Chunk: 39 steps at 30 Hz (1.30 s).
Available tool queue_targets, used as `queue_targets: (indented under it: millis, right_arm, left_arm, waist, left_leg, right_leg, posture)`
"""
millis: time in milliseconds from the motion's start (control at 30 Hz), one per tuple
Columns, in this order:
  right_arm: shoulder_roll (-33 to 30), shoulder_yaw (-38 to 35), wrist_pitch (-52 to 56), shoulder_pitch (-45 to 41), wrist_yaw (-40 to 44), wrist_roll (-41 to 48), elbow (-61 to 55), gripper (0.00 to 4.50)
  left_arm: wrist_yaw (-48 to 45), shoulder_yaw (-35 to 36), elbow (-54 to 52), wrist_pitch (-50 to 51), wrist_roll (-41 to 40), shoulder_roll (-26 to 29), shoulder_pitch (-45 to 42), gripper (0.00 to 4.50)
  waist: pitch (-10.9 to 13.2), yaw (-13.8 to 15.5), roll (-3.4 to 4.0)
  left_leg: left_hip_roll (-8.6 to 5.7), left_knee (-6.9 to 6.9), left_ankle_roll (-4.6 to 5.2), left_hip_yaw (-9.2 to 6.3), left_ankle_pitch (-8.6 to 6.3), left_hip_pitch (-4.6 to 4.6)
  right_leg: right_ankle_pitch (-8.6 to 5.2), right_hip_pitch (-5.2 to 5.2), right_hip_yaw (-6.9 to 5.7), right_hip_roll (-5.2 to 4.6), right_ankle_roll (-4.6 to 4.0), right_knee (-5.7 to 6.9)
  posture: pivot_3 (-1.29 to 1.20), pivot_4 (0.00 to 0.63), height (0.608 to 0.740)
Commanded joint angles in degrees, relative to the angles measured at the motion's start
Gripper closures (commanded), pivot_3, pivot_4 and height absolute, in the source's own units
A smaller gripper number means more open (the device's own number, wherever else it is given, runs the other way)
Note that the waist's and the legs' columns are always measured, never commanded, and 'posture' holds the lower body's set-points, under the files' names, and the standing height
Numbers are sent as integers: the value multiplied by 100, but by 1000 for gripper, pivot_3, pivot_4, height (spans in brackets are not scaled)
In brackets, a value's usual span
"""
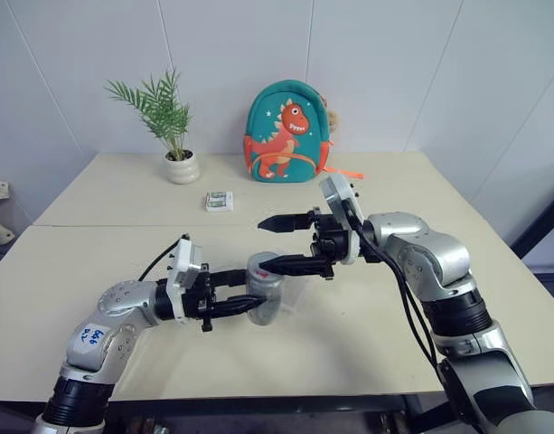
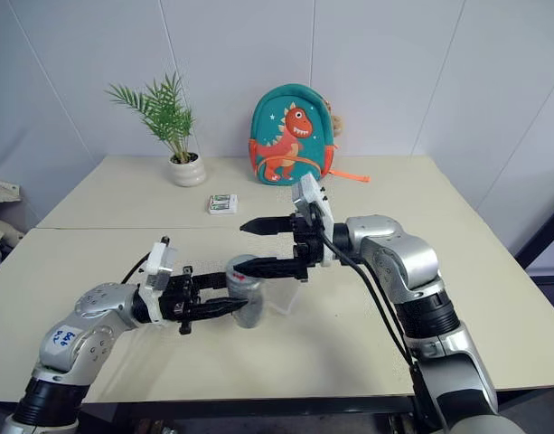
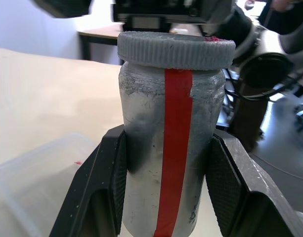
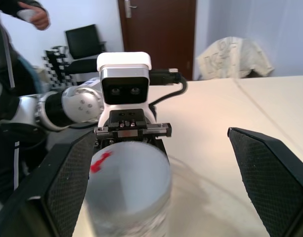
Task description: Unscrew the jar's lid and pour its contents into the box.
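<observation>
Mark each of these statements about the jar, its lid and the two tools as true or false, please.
1. The left tool grips the jar by its side. True.
2. The lid is already off the jar. False: it sits on top of the jar.
3. The right tool is clamped shut on the lid. False: its fingers are spread wide, one above the lid and one at it.
4. The jar has a red stripe down its side. True.
5. The plant pot stands between the two arms. False: it stands at the far side of the table, left of the dinosaur backpack.
</observation>
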Motion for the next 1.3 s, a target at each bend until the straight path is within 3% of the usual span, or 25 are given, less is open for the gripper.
queue_targets:
  millis: [33, 267, 633, 1300]
  right_arm:
    - [157, -100, 249, 91, -415, 201, -588, 17]
    - [486, 100, 245, 220, -978, -85, -735, 17]
    - [620, 81, -271, 31, -1016, -466, -60, 17]
    - [-317, -421, -522, 284, -527, -397, 480, 17]
  left_arm:
    - [273, 159, -32, -213, 65, -131, -7, 2618]
    - [421, 7, -100, -213, 65, -311, -16, 2618]
    - [450, -94, -192, -200, 28, -434, 9, 2618]
    - [521, -55, -200, -229, -42, -432, 44, 2618]
  waist:
    - [0, -2, 0]
    - [0, 0, 0]
    - [0, -6, 0]
    - [0, 4, 0]
  left_leg:
    - [0, 1, 0, 0, 0, -1]
    - [-1, 8, 0, 0, 0, -3]
    - [-2, 20, 0, -1, 0, -8]
    - [-2, 23, 0, -2, 0, -11]
  right_leg:
    - [0, 0, 0, 0, 0, 0]
    - [1, -1, 0, 0, 1, 6]
    - [3, -1, 0, 0, 4, 7]
    - [4, -1, 0, 0, 5, 6]
  posture:
    - [0, 150, 740]
    - [0, 150, 740]
    - [0, 150, 740]
    - [0, 150, 740]
